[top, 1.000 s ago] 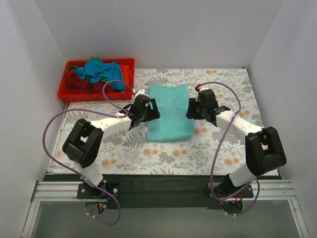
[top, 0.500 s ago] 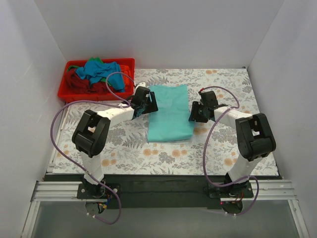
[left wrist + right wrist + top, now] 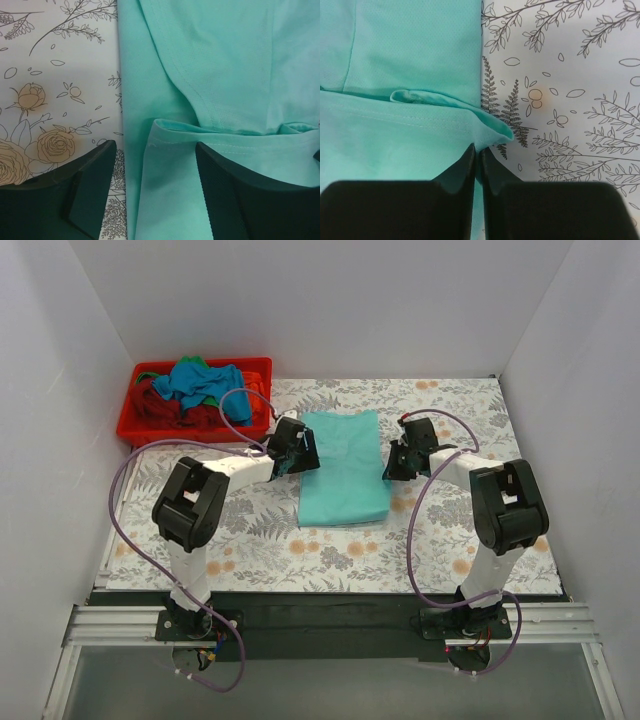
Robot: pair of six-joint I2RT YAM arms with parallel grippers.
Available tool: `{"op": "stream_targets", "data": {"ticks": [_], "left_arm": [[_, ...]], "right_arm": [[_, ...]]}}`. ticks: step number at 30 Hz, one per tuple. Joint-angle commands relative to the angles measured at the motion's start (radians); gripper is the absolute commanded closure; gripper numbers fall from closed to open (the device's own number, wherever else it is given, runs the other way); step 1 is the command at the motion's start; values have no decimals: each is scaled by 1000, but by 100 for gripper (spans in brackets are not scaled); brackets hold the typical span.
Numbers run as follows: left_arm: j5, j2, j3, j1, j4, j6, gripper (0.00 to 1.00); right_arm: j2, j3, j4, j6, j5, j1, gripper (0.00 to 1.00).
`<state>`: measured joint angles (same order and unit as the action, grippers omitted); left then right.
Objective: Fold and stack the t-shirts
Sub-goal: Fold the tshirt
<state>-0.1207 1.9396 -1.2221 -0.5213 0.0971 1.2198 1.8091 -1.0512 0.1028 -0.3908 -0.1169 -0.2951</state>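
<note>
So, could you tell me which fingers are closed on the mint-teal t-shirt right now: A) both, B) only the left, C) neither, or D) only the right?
D: the right fingers are pressed together on the right edge of the mint-teal t-shirt, while the left fingers stand wide apart astride its left edge.

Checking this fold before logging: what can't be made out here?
Right wrist view: how many layers of the mint-teal t-shirt the right gripper pinches; its own fingers cover them.
Left wrist view: the shirt's near edge, behind the open left gripper; the rest cut off by the frame.
Top view: both grippers' jaws, too small and under the wrists; the number of heaped shirts in the red bin, each hiding others.
</note>
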Motion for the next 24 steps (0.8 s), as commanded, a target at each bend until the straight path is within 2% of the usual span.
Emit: {"op": "stream_targets", "data": {"ticks": [1,5,11,13,24], "left_arm": [[12,-22,-19,18,-13,-8,41],[30,-21,-13,30,-28,3,44],[49,10,-34,37,-34,9,51],[59,13,-36,37,-36,14,56],[108,30,-39,37,-51,41,57]], "right_arm": [[-59,-18,-37,4,-33,5,90],[-86,-27,-52,18,-70,5,98],[-64,-61,-54,26,-107,5,99],[-54,-66,-55,26,-112,5,99],[-25,-63,-60,29,-119,5,99]]}}
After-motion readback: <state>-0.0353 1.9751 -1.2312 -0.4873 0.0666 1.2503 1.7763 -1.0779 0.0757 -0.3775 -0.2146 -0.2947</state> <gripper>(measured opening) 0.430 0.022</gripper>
